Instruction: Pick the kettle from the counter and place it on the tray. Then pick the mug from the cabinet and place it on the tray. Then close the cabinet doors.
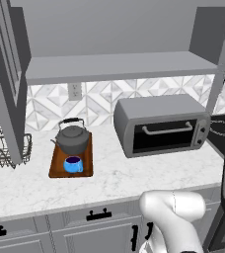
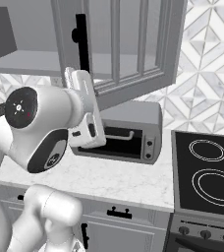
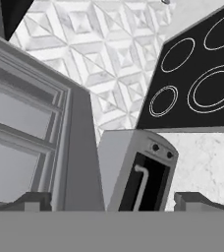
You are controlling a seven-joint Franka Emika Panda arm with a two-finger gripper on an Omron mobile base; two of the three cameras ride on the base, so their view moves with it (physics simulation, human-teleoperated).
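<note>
Marble bench [image 1: 134,175] ran under the open cabinet [image 1: 119,66], and on it the tray [image 1: 57,165] already carried the kettle [image 1: 72,138] with the mug [image 1: 73,164] just in front of it. Only the doors were left, I judged. The fingers [image 3: 112,199] stood wide apart with nothing between them, their tips flanking the edge of the right door [image 3: 77,147], which hung open just ahead of them; beyond lay the toaster oven [image 3: 138,172] and the stove [image 3: 197,83]. The left door [image 1: 3,79] also stood swung out. To do this well, the hand should lay one finger flat against the door's outer face, away from the hinge, then push in a steady arc, minding the oven below.
</note>
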